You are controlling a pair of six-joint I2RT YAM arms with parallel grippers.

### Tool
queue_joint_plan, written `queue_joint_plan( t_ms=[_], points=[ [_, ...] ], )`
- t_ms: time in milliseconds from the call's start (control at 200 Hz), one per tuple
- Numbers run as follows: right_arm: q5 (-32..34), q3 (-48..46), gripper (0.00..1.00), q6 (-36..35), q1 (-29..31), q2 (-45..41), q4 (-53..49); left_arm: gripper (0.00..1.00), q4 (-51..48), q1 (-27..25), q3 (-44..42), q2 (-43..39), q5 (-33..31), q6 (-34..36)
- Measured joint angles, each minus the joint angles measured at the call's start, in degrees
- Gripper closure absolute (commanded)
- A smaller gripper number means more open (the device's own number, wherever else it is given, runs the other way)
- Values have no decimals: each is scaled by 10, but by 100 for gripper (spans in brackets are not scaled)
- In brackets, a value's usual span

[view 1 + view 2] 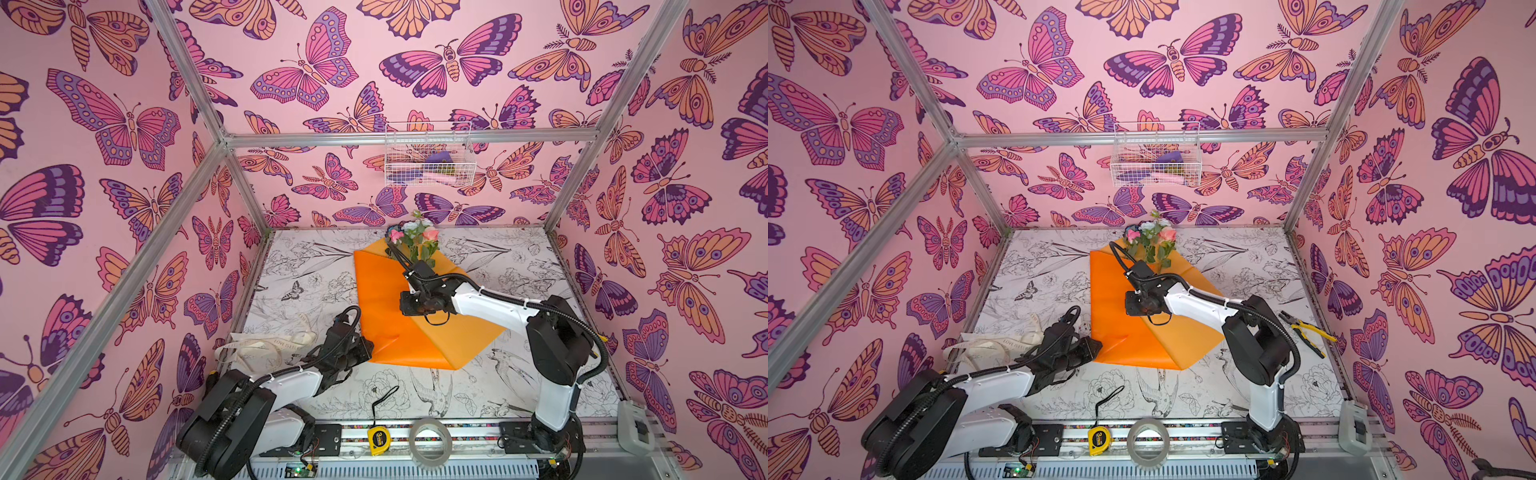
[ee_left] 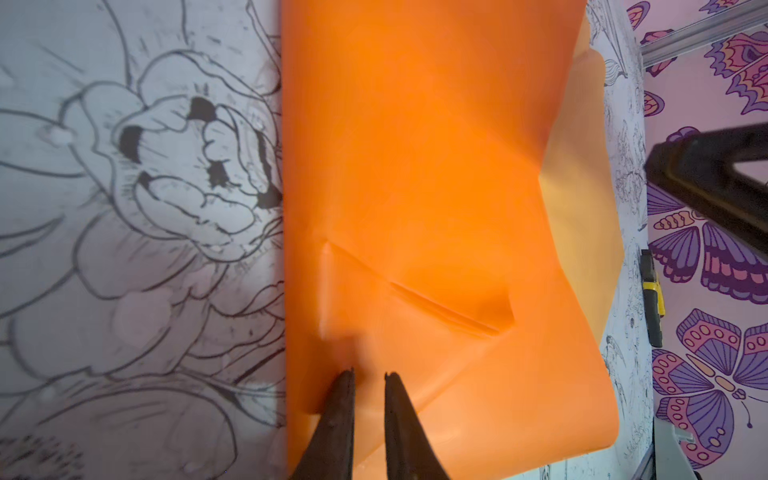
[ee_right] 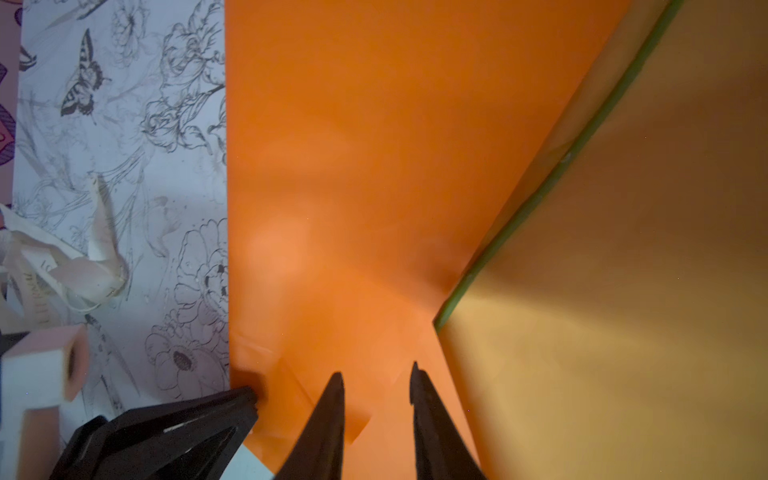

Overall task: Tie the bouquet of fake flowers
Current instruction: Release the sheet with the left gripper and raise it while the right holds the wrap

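A roll of clear tape (image 1: 430,457) and a yellow tape measure (image 1: 379,439) sit on the front rail, nearest of all, behind both end effectors and between the two arm bases.

The left end effector (image 2: 369,374) is low over the near left corner of the orange wrapping paper (image 1: 382,291). Its jaws are a narrow slit apart, with orange showing in the gap. The left wrist view does not show whether they pinch any of the sheet. Just ahead of its fingertips a small folded-over flap creases the paper.

The right end effector (image 3: 376,370) is over the middle of the same sheet, pointing down at it. Its jaws are parted wider, with only the sheet showing between them. Off to one side of it a paler fold of the paper lies under a green stem (image 3: 582,141), which shows as a long slanting line.

The bouquet of fake flowers (image 1: 417,243) lies on the counter (image 1: 519,257). Its pink, white and blue heads and green leaves are beyond the right end effector, at the far end of the sheet and well away from the left end effector. The paper is spread out in loose folds around the stems.

A cream printed ribbon (image 1: 257,349) lies in a loose tangle just outside the left end effector, off the paper. Yellow-handled pliers (image 1: 1304,330) lie on the counter far out on the right arm's side. A white wire basket (image 1: 428,153) hangs on the back wall, past the flowers.
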Motion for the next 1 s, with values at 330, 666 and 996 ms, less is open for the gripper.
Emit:
queue_joint_plan(
  t_ms=[330, 666, 996],
  points=[
    [-63, 0, 79, 24, 62, 70, 21, 82, 0, 3, -3, 0, 0, -9],
    [-91, -2, 79, 36, 58, 95, 54, 77, -12, 5, -10, -57, -10, -28],
    [-102, 17, 79, 33, 58, 116, 62, 76, -80, 60, 40, -101, -58, -25]
  ],
)
